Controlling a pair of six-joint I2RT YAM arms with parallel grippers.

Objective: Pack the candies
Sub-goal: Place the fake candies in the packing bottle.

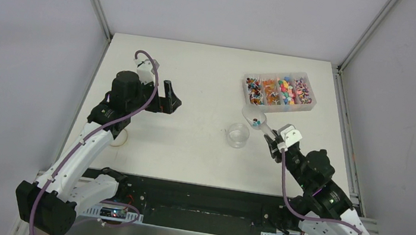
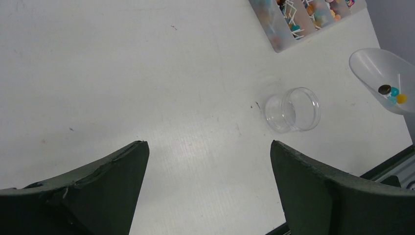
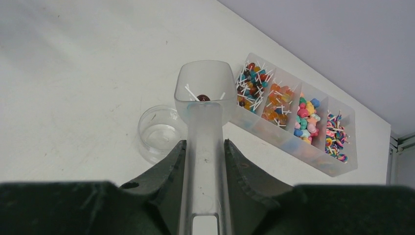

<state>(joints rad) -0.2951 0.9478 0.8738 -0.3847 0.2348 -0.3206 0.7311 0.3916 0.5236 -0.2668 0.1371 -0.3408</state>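
Observation:
The candies (image 1: 281, 90) fill a clear four-part box (image 1: 312, 106) at the back right; they also show in the right wrist view (image 3: 303, 117). My right gripper (image 1: 273, 139) is shut on the handle of a clear plastic scoop (image 3: 205, 93), which holds a few candies (image 2: 391, 93) above the table between the box and a small round clear jar (image 1: 238, 134). The jar (image 3: 159, 132) looks empty and sits just left of the scoop. My left gripper (image 1: 171, 98) is open and empty over the bare table, far left of the jar (image 2: 292, 109).
A small white round thing (image 1: 121, 137) lies by the left arm near the table's front edge. The table's back and side edges meet grey walls with metal frame posts. A black rail runs along the near edge.

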